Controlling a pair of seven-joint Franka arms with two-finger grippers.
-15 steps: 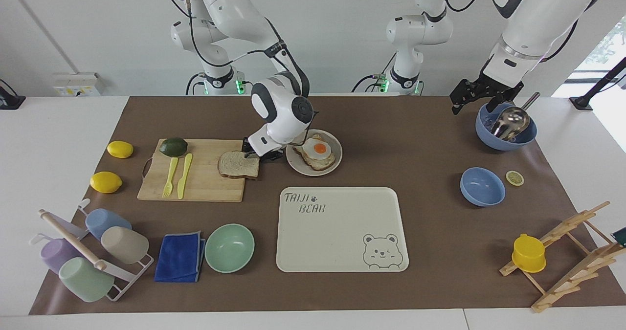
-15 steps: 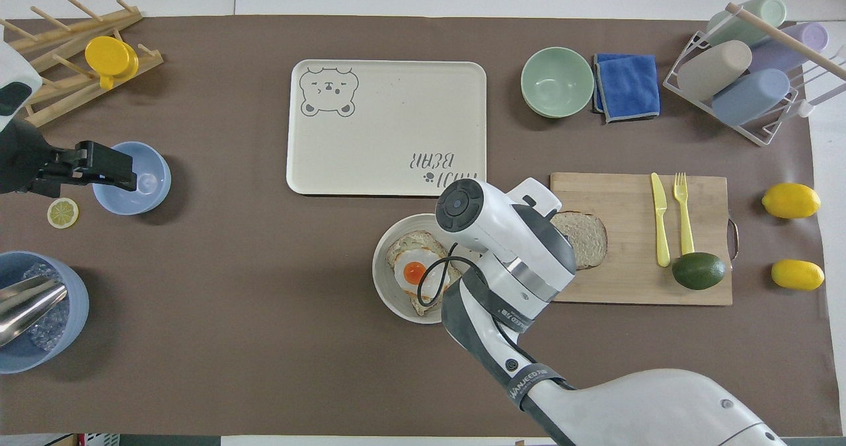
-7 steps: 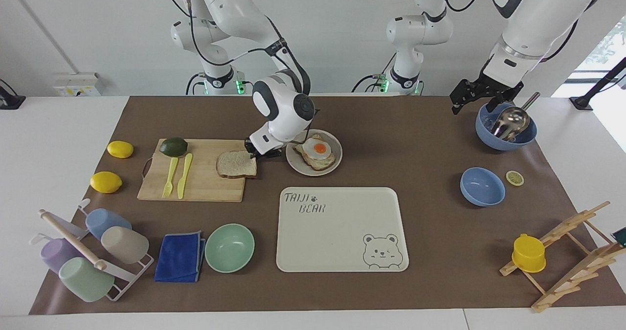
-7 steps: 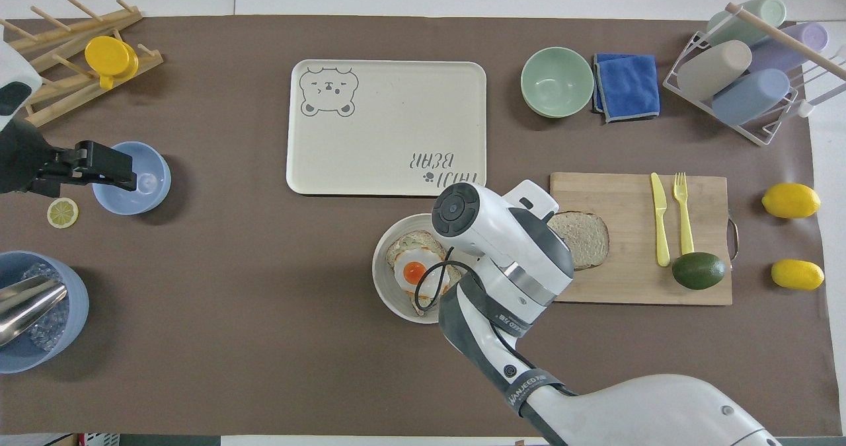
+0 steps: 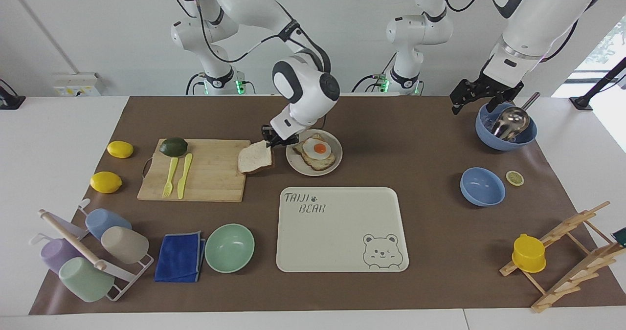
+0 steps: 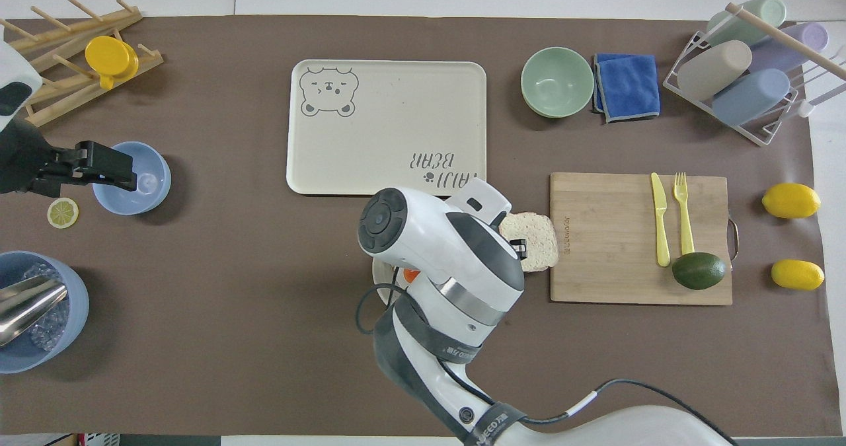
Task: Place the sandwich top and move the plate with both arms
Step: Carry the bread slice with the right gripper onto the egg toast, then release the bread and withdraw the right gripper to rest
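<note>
Lifted since the earlier frame, the sandwich top [image 5: 255, 158] is now carried off the cutting board [image 5: 203, 169] toward the plate [image 5: 314, 153], and the right hand [image 5: 274, 139] has risen with it. Taking the plate as landmark and reading the facing view from its left: the cutting board is seen beside the plate toward the right arm's end of the tabletop [image 5: 430, 139], with a fork, a knife and an avocado on it. The slice is pinched at one edge by the right hand and hangs tilted over the board's edge, just beside the plate and not yet above it. On the plate a toasted slice bearing a fried egg [image 5: 316, 150] is seen. Well apart from the plate, toward the left arm's end, the left hand [image 5: 473, 98] is held over the rim of a small blue bowl [image 5: 505, 126], waiting; whether it is spread or closed cannot be told. A slip is judged the main risk: only a corner is gripped, so the drooping bread may tear or drop short, or drag across the egg.
</note>
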